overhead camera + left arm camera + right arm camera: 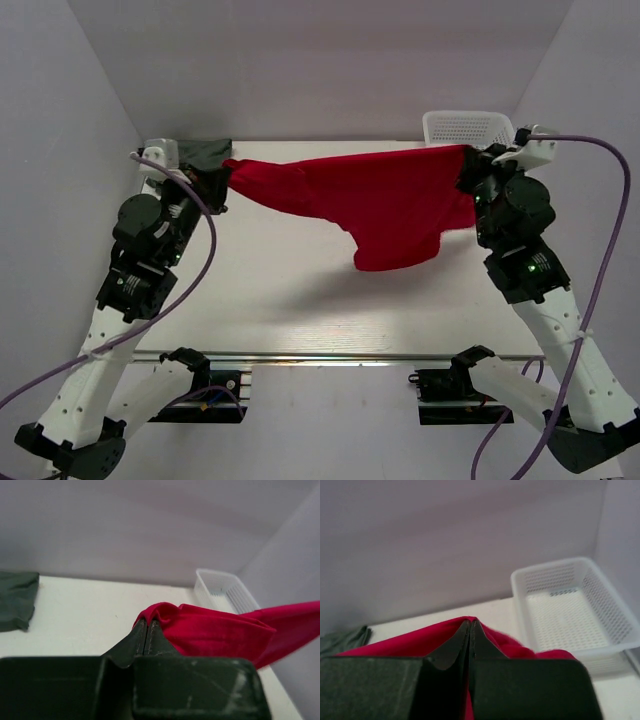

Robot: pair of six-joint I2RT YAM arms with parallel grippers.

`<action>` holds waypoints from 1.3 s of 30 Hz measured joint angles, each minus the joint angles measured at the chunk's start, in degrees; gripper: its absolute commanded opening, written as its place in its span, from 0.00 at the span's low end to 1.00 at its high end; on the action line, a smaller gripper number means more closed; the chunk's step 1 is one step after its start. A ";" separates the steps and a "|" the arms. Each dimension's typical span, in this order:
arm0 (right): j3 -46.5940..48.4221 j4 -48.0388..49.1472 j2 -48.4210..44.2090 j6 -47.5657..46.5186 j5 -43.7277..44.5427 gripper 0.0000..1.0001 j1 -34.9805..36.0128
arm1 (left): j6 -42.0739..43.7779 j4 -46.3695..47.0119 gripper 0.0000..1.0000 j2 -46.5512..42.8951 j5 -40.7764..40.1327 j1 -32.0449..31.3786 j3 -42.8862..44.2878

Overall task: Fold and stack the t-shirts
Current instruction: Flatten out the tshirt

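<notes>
You had the left gripper (148, 624) and right gripper (471, 623) each clamped on an edge of the plain bright red cloth t-shirt (370, 205), which hung stretched between them above the white table (300, 310). The dark grey-green cloth t-shirt (205, 152) lay at the table's far left corner.

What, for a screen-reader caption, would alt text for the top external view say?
A red t-shirt hangs stretched in the air above a white table, the left claw and right claw each shut on an end. A dark grey-green t-shirt lies far left, a white mesh basket far right.
</notes>
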 measured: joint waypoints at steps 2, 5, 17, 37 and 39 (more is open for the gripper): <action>2.10 0.28 0.02 -2.36 2.10 0.00 0.17 | -0.02 -0.66 0.00 -1.11 -2.29 -0.02 1.51; 4.74 0.50 0.00 -5.33 2.60 0.00 0.55 | 0.22 -1.31 0.00 -2.32 -4.24 -0.11 3.65; 17.97 -0.37 -5.07 -12.26 -14.08 0.00 0.70 | 3.58 0.33 0.00 -9.46 0.35 -0.04 8.55; 7.32 7.65 39.54 -10.23 -12.48 0.19 -0.61 | -6.99 -5.05 0.81 39.56 -5.46 4.07 -3.19; 11.04 3.41 49.94 -9.14 -12.87 0.45 -0.90 | -8.20 -9.09 0.90 45.33 -5.05 5.27 -3.19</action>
